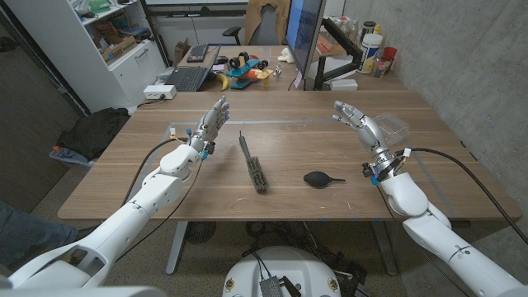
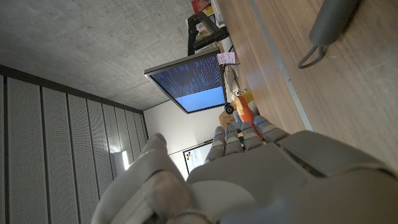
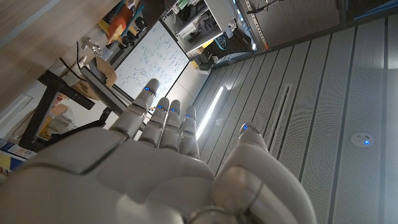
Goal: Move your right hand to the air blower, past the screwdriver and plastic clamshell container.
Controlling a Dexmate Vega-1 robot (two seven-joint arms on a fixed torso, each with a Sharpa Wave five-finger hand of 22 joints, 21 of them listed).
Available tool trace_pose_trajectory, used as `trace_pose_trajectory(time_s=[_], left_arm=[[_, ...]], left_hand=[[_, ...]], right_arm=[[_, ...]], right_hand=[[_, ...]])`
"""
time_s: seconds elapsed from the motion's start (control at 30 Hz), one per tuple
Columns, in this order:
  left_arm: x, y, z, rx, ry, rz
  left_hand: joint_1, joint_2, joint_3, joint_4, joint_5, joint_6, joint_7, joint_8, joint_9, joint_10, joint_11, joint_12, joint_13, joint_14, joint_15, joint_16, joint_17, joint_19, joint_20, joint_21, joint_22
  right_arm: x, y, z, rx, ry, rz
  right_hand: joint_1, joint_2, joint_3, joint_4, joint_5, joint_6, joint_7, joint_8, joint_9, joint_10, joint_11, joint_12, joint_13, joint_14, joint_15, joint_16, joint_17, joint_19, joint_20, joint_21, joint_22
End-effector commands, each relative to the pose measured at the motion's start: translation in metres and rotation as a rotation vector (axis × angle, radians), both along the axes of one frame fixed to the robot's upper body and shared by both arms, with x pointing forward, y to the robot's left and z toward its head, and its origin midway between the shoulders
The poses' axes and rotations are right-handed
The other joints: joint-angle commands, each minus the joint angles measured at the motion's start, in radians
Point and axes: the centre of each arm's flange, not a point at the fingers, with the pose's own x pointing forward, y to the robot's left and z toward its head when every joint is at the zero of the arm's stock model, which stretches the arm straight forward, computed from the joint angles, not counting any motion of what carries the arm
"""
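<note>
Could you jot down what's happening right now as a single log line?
right robot hand: open, raised near clamshell container | left robot hand: open, idle | air blower: untouched, on table | screwdriver: left of blower

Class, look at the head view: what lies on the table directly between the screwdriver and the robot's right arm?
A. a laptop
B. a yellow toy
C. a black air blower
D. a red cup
C. The black air blower lies on the wood right of the screwdriver, with the raised, empty right hand further right.
</note>
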Motion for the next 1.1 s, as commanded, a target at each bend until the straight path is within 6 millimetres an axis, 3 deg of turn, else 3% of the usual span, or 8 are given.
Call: trace_pose_trajectory(time_s=[0.03,1.1], left_arm=[[0.000,-0.001,0.003,0.008,-0.001,0.000],[0.006,-0.005,0.011,0.026,0.003,0.002]], left_hand=[[0.000,0.007,0.002,-0.004,0.005,0.006,0.003,0.004,0.001,0.003,-0.001,0.002,0.002,-0.001,0.008,0.003,0.005,0.000,0.012,0.006,0.003],[-0.002,0.009,0.003,-0.006,0.005,0.010,0.007,0.004,0.001,0.003,0.002,0.002,0.002,-0.004,0.014,0.003,0.005,-0.003,0.017,0.006,0.003]], right_arm=[[-0.007,0.004,-0.001,-0.051,-0.033,-0.047],[-0.013,0.022,-0.008,-0.166,-0.148,-0.139]], right_hand=[[-0.007,0.000,-0.003,0.003,0.007,0.010,-0.006,0.006,0.002,0.009,-0.006,0.003,0.004,0.006,-0.002,0.007,0.003,0.008,-0.002,-0.001,0.003],[-0.009,-0.006,-0.006,0.000,0.035,0.086,-0.062,0.025,0.002,0.060,-0.052,0.010,0.005,0.030,-0.027,0.003,0.001,0.022,-0.020,-0.006,0.003]])
